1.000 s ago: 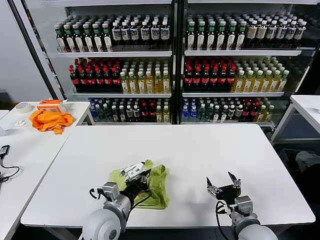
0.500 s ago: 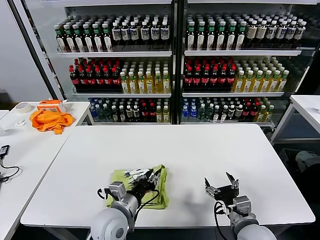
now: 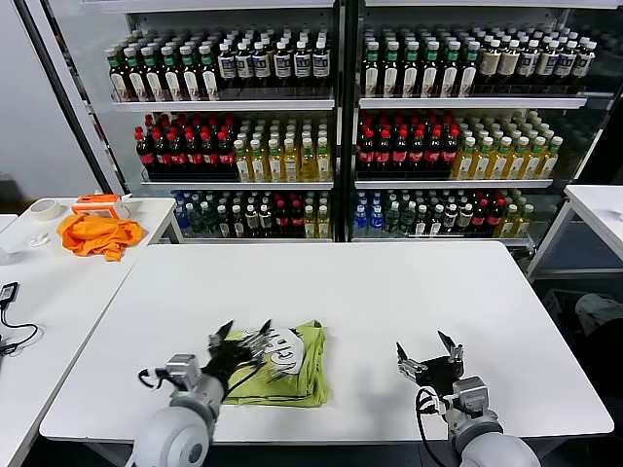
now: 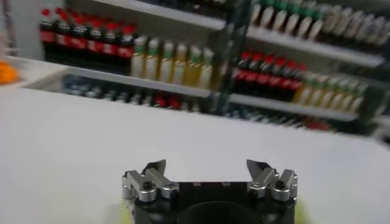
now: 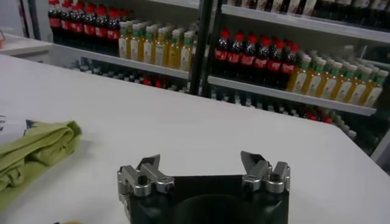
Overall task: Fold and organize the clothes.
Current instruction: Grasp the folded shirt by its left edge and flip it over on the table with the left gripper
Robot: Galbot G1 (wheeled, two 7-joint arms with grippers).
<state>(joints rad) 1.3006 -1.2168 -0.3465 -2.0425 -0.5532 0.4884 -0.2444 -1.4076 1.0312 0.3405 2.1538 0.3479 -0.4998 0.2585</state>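
A lime T-shirt (image 3: 287,362) lies folded into a compact bundle on the white counter (image 3: 389,292), near the front edge and left of centre. A white patch with dark lettering shows on top, but the writing cannot be read. The bundle's long axis runs roughly side to side across the counter. The left tool (image 3: 238,341) hovers at the shirt's left end, fingers spread apart and holding nothing. The right tool (image 3: 426,352) waits well to the shirt's right, near the front edge, jaws likewise apart and empty. Bare counter stretches behind and to the right of the shirt. On a side counter (image 3: 39,282) to the left sits an orange cloth (image 3: 97,233). Shelves of bottles (image 3: 331,136) fill the background, labels too small to read.
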